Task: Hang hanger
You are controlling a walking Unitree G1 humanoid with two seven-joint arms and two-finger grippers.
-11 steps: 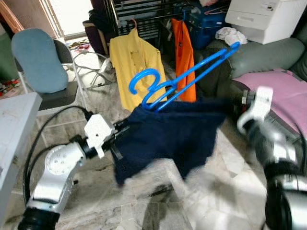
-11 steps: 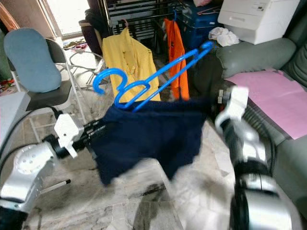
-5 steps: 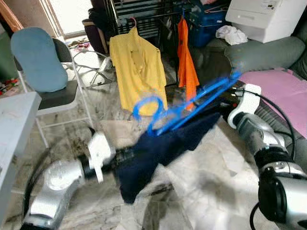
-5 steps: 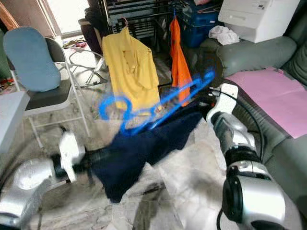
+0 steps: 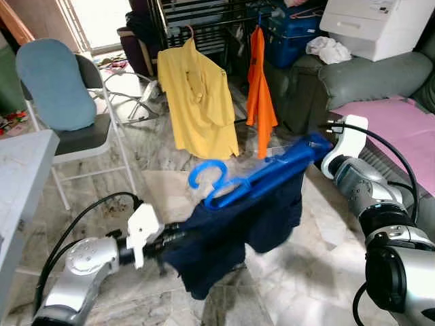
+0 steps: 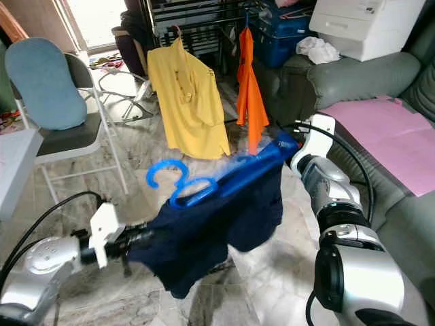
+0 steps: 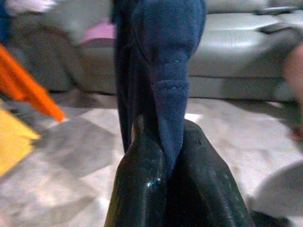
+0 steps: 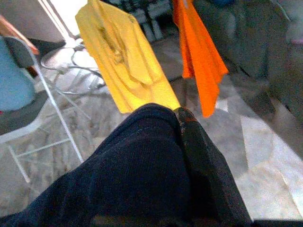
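Left gripper (image 7: 165,156): clamped on hem of navy garment (image 5: 238,231). Right gripper (image 8: 189,137): fingers closed on garment's far edge. Blue hanger (image 5: 255,180): resting partly inside garment's waist opening, low, well short of rack (image 5: 204,20). Risk of slip-off if cloth tilts or slackens

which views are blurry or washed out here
Left eye view: mostly sharp, window blown out white. Left wrist view: background sofa soft, left pincer and navy cloth sharp. Right wrist view: yellow shirt and orange shirt slightly soft.
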